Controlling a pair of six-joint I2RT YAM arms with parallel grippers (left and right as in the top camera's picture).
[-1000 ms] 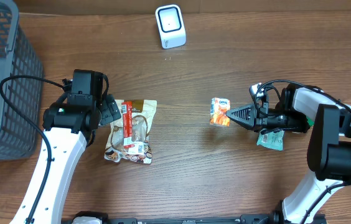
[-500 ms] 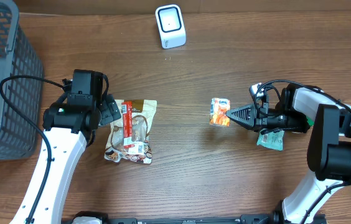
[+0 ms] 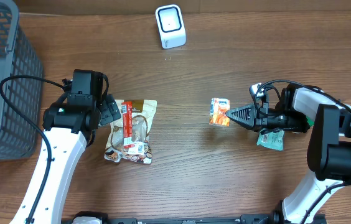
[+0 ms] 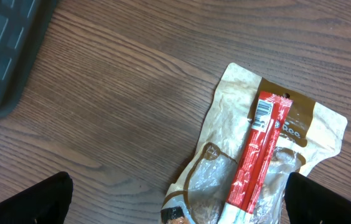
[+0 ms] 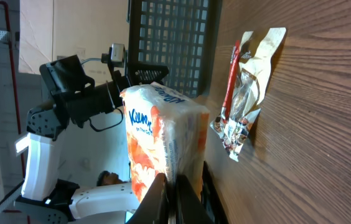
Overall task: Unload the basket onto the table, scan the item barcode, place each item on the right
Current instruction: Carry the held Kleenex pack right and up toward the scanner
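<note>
Pinching the tissue pack [image 3: 219,112] by one edge, right gripper [image 3: 229,115] is clenched on it; pack sits mid-table, well apart from scanner [image 3: 170,26]. Left gripper [image 3: 109,112] jaws spread wide, empty, just beside snack bag [image 3: 132,130]. Pack prob light, soft, slick wrap (could swivel), so grip deeper across the body.

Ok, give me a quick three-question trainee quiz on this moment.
1. True or false: the right gripper is shut on the orange tissue pack.
2. What lies on the brown snack pouch? A) a red stick packet B) a blue pen C) a spoon
3. Fill in: in the overhead view, the white scanner stands near the ____ edge of the picture.
Key: 1 true; 2 A; 3 top.
</note>
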